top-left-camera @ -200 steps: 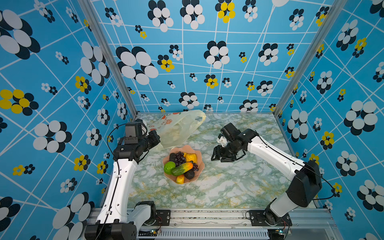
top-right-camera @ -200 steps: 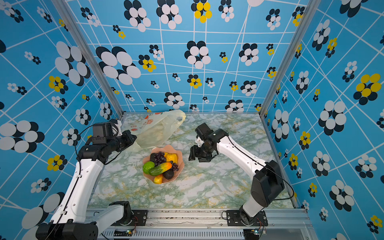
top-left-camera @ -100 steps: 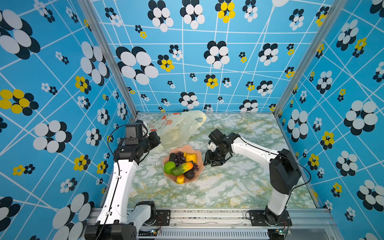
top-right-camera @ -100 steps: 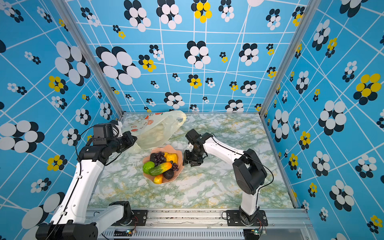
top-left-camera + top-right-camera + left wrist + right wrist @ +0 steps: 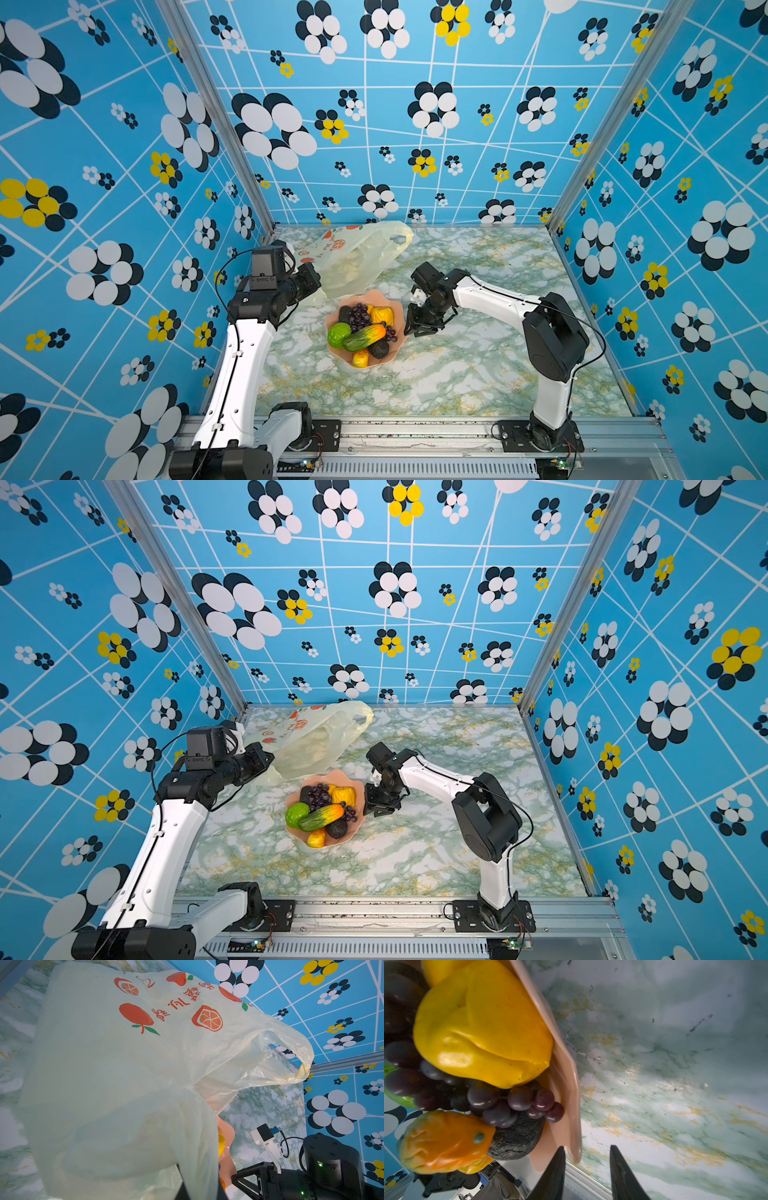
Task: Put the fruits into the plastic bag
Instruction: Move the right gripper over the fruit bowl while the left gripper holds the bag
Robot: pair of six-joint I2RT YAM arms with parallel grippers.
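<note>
bag (image 5: 353,257) pale yellow, orange slice prints (orange lettering too). bowl (image 5: 399,318) pink. grapes (image 5: 359,316) dark purple, lime (image 5: 338,334) green, mango (image 5: 365,337) green-to-orange. tabletop (image 5: 457,374) green-white marble, walls (image 5: 395,137) blue with flowers.

A robotics lab test cell: a marble-print tabletop (image 5: 478,374) boxed in on three sides by walls (image 5: 415,124) papered in blue flower-and-grid print, with aluminium corner posts (image 5: 222,124). Two white-and-black robot arms (image 5: 245,374) are bolted to an aluminium rail (image 5: 415,430) at the open front, beside bare wiring (image 5: 316,440) and a small circuit board (image 5: 561,462). Props: toy fruits (image 5: 365,336) in a pink bowl (image 5: 399,311), a plastic bag (image 5: 357,257)
</note>
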